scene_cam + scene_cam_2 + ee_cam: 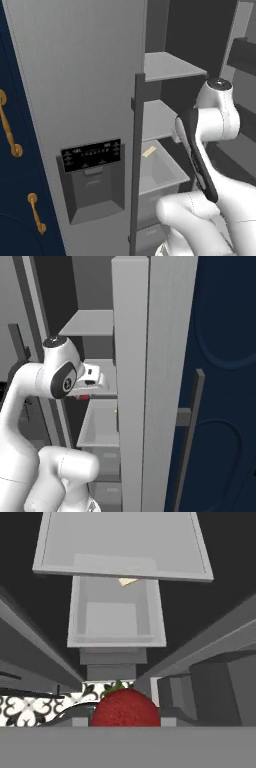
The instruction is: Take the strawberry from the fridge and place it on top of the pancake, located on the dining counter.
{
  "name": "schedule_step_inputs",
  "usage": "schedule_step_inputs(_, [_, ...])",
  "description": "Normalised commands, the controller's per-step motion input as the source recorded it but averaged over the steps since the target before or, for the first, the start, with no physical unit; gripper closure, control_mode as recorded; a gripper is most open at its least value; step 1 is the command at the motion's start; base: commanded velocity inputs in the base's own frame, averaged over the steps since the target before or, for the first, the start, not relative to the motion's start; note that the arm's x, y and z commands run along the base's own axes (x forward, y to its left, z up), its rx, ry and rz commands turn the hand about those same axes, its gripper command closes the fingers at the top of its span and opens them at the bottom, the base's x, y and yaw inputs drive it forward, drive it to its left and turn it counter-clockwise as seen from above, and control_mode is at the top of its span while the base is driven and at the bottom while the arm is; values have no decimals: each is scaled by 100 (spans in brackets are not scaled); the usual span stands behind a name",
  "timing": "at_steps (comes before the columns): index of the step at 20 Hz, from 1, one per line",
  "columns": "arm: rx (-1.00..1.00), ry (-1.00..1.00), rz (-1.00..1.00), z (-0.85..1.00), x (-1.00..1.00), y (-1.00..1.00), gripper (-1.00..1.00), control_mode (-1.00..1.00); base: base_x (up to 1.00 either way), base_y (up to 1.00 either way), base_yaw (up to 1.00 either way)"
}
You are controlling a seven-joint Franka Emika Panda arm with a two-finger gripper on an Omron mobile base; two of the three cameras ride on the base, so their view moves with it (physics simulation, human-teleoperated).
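So the gripper [90,382] is pinching the strawberry [125,708], sitting at 6 o'clock in the hand view, just out from the open fridge [80,75], its drawer [116,614] at 12.

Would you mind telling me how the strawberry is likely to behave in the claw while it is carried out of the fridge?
The strawberry looks small and rounded, so it would probably roll if set down carelessly. Its red skin looks pitted, which may help grip, though a hard squeeze could bruise it. Being tiny beside the fridge shelves, it is likely very light.
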Motion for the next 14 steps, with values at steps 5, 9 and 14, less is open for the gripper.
schedule_step_inputs(5, [5, 1, -32, -64, -67, 34, 100, -100, 0, 0, 0])
schedule_step_inputs(9, [17, 0, -40, -68, -33, 14, 100, -100, 0, 0, 0])
schedule_step_inputs(14, [8, -10, -15, -61, -2, 14, 100, -100, 0, 0, 0])
